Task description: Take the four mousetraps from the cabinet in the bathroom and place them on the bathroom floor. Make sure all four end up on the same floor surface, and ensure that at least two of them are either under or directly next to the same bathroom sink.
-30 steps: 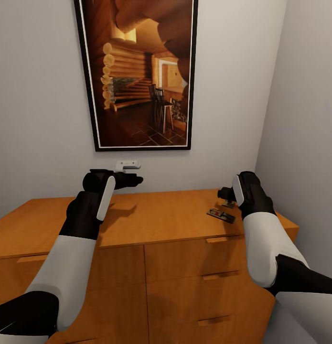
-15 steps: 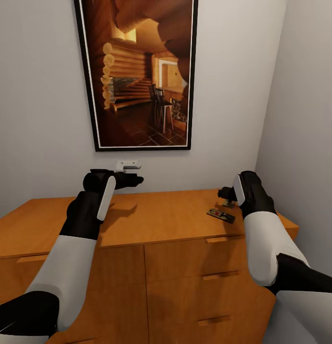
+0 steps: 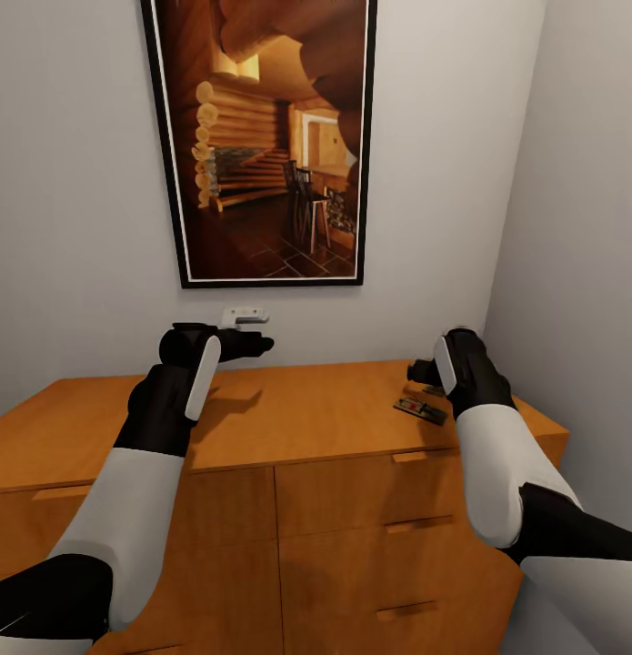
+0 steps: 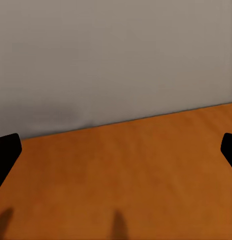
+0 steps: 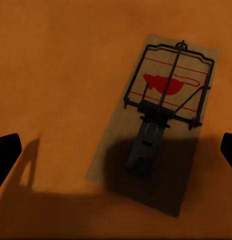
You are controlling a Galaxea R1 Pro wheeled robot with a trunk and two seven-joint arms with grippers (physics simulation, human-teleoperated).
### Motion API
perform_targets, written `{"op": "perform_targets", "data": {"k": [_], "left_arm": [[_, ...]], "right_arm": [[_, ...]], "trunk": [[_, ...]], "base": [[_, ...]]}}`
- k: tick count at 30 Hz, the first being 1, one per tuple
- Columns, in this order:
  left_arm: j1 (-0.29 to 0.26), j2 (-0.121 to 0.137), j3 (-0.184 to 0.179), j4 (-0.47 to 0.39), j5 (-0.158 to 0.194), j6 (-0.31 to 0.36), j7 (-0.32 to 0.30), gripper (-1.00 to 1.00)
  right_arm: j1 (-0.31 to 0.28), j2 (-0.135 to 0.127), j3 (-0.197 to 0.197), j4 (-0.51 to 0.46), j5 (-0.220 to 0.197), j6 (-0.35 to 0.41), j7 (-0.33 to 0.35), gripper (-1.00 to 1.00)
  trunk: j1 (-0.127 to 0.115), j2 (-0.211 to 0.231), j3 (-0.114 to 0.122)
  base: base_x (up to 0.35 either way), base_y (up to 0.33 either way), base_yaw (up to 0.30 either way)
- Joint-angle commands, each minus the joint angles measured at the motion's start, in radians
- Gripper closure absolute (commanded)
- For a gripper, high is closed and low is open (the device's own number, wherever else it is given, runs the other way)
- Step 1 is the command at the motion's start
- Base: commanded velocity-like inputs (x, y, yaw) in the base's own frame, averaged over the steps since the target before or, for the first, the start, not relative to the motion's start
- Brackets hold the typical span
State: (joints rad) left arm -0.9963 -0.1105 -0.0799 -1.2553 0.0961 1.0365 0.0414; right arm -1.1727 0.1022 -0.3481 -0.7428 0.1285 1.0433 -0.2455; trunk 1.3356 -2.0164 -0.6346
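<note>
A mousetrap (image 3: 420,409), a tan board with dark wire and a red mark, lies on the right part of the orange-brown cabinet (image 3: 306,414) top. My right gripper (image 3: 419,371) hovers just above and behind it, and a second mousetrap (image 3: 434,391) peeks out beside the gripper. In the right wrist view the mousetrap (image 5: 161,120) lies below the right gripper (image 5: 116,150), which is open, its shadow falling across the board. My left gripper (image 3: 258,344) hangs open over the cabinet's middle-left top (image 4: 121,170) and holds nothing.
A large framed picture (image 3: 265,136) hangs on the wall behind the cabinet, with the small white camera on my left wrist showing under it. A side wall (image 3: 579,273) closes in on the right. Drawer fronts with bar handles (image 3: 416,523) face me.
My right gripper has shifted slightly left, above the traps. The left arm and the mousetraps have stayed where they were.
</note>
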Motion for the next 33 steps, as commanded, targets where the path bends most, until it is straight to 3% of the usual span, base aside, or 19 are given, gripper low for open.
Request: {"op": "perform_targets", "data": {"k": [1, 15, 33], "left_arm": [[-0.001, 0.000, 0.000, 0.000, 0.008, 0.004, 0.004, -1.00], [-0.001, 0.000, 0.000, 0.002, 0.010, 0.004, 0.004, -1.00], [-0.001, 0.000, 0.000, 0.003, 0.010, 0.004, 0.004, -1.00]], "right_arm": [[0.001, 0.002, -0.004, -0.001, 0.011, 0.004, 0.005, -1.00], [0.005, -0.006, -0.008, -0.001, 0.013, 0.004, 0.000, -1.00], [-0.094, -0.015, -0.009, 0.085, 0.010, 0.004, -0.030, -1.00]], "trunk": [[0.000, -0.001, -0.001], [0.000, -0.001, -0.001], [0.000, -0.001, -0.001]], "base": [[0.000, 0.000, 0.000], [0.000, 0.000, 0.000], [0.000, 0.000, 0.000]]}}
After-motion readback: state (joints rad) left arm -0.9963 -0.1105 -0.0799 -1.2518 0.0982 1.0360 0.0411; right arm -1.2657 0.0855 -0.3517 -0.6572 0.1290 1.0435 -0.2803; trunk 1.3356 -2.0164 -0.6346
